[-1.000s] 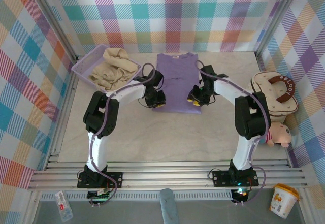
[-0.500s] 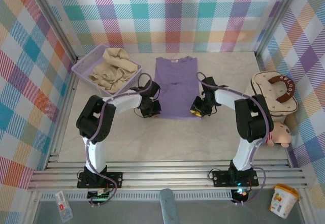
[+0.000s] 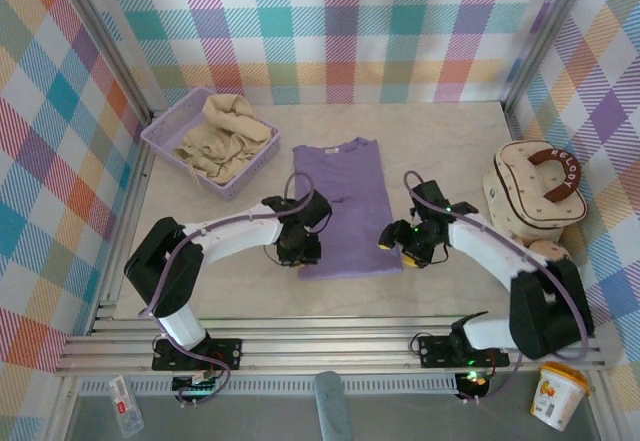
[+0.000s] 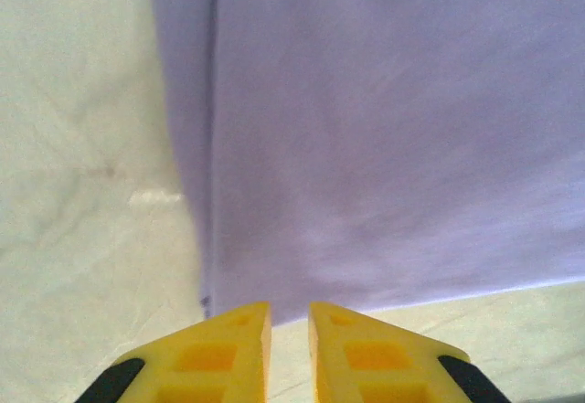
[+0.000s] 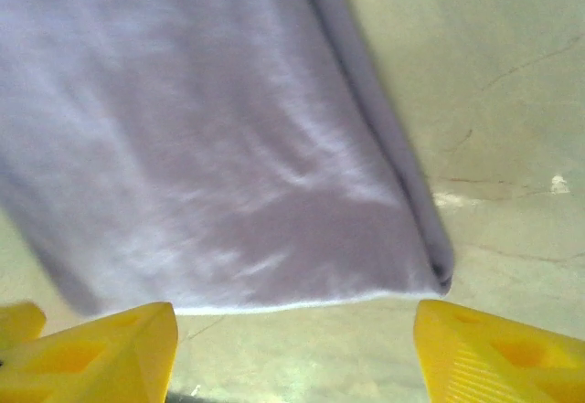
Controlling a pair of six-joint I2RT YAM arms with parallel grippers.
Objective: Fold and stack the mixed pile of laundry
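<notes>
The lavender T-shirt [image 3: 345, 206] lies flat in the middle of the table, folded into a long narrow strip with its hem toward me. My left gripper [image 3: 298, 253] sits at the hem's left corner. Its yellow jaws [image 4: 289, 307] are parted by a thin gap with only table between them, and the shirt [image 4: 384, 147] lies just ahead. My right gripper [image 3: 398, 249] is at the hem's right corner. It [image 5: 292, 348] stands wide open and empty, just short of the shirt's edge [image 5: 210, 147]. The cream-beige shirt [image 3: 225, 131] lies crumpled in the basket.
A lavender mesh basket [image 3: 160, 131] stands at the back left. A cream padded bag with a brown handle [image 3: 535, 186] sits at the right edge with a pink plush toy [image 3: 548, 253] beside it. Bare table runs along the near side.
Both grippers pulled the T-shirt's hem toward the near edge, and the whole shirt slid with it. The right gripper opened wide off the hem, and the left jaws parted a little.
</notes>
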